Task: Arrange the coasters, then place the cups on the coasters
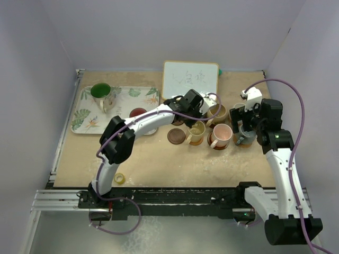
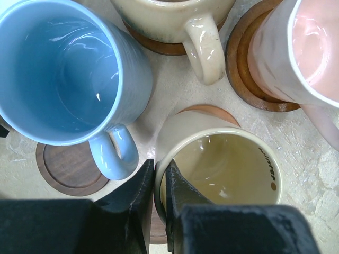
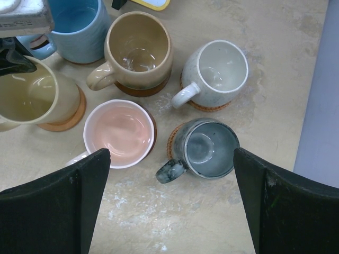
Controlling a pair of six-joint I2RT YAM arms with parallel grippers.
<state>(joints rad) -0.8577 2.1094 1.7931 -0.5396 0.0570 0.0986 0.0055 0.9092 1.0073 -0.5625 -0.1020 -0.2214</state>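
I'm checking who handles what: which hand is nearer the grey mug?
Right. The right hand hangs open above the grey mug; the left hand is off to its left, pinching the yellow mug by its rim.

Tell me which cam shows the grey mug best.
Right wrist. The grey mug is whole and unobstructed below the open right gripper, interior visible, handle pointing lower left, on a woven coaster. Top external shows it small and partly covered by that gripper. Left wrist doesn't show it at all.

The left gripper (image 2: pixel 159 172) pinches the rim of the yellow cup (image 2: pixel 222 164), light blue cup (image 2: pixel 58 69) just beside
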